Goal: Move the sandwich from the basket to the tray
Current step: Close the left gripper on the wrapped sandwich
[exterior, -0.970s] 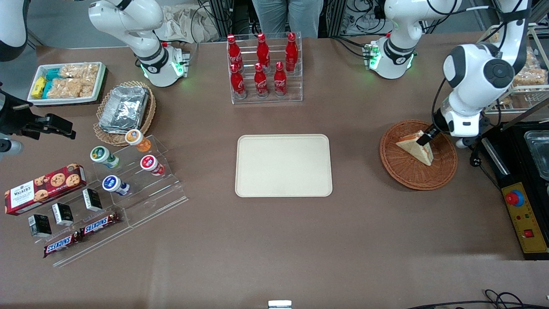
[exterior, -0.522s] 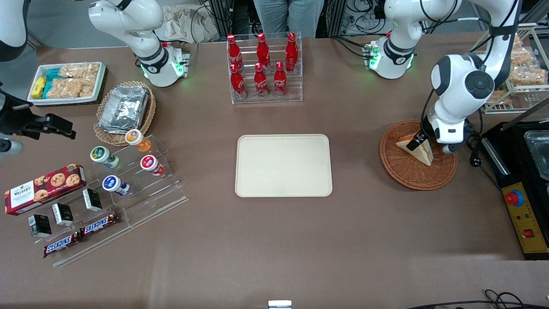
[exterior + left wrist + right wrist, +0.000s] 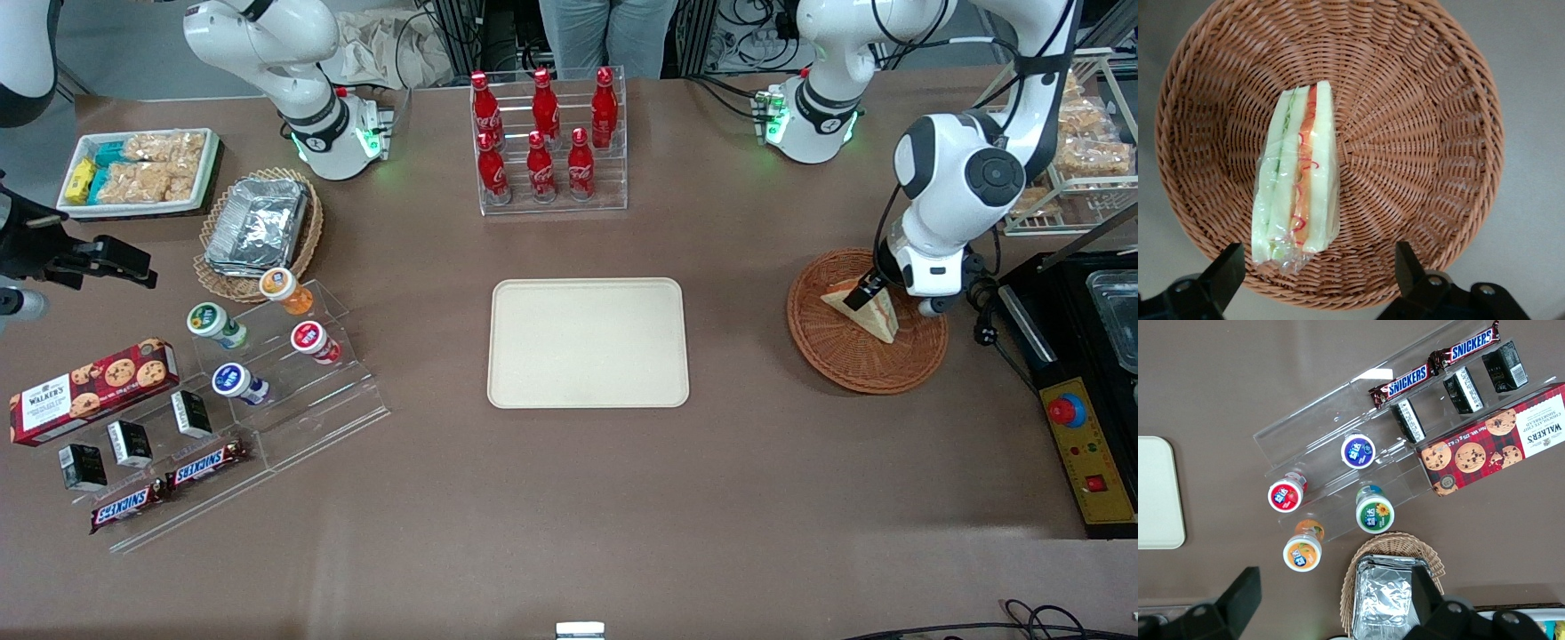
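Note:
The sandwich [image 3: 878, 316], a plastic-wrapped white wedge with orange-red and green filling, stands on edge in the round reddish-brown wicker basket [image 3: 827, 360] toward the working arm's end of the table. In the left wrist view the sandwich [image 3: 1298, 187] lies across the basket [image 3: 1438, 133]. My gripper [image 3: 865, 295] hangs open just above it. Its black fingers [image 3: 1411, 270] straddle one end of the wedge without touching it, and the gripper [image 3: 1318, 275] holds nothing. The cream-beige tray [image 3: 587, 342] lies bare mid-table, well apart from the basket.
A clear rack of red cola bottles [image 3: 547, 142] stands farther from the front camera than the tray. A black appliance and a yellow control box [image 3: 1089, 449] sit beside the basket. An acrylic stand with cups and snack bars [image 3: 267, 382] is toward the parked arm's end.
Over the last second the arm swung in and came lower over the sandwich. Since half a second ago it has hardly moved. The sandwich has stayed put.

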You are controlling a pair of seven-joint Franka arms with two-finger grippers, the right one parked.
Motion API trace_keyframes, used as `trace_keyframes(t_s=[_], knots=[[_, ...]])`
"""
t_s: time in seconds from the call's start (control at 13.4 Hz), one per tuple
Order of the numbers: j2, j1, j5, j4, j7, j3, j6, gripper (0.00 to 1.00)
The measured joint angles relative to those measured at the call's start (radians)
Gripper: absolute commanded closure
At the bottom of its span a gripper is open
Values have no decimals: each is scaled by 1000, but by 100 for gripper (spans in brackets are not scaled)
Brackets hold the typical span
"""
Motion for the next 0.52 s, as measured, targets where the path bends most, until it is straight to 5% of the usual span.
trace_keyframes(t_s=[0.52], knots=[[0,38,26,-18,0,5,0,0]])
